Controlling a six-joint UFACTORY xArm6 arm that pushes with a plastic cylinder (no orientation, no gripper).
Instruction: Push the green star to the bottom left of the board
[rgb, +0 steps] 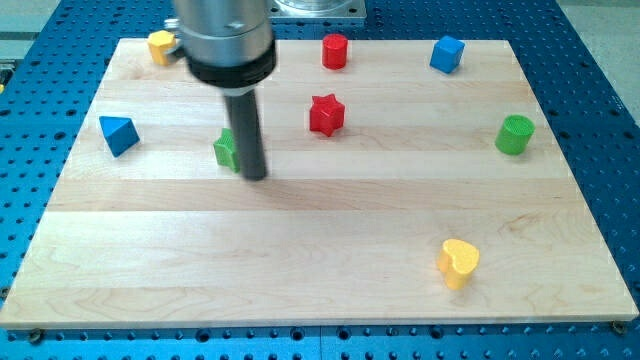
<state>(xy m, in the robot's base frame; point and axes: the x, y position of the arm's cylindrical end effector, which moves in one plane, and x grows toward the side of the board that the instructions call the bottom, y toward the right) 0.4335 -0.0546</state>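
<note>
We see bright, even overhead light on the surface (330, 260). Soft shadow falls just beside our tool (255, 176). Focus is fairly sharp except on the moving tool.

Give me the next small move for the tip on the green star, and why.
Probably a short push toward the view's bottom left. My tip sits against the right side of the green star, which the rod partly hides, and the board in that direction holds no blocks; the blue triangle block lies farther left, off the path.
</note>
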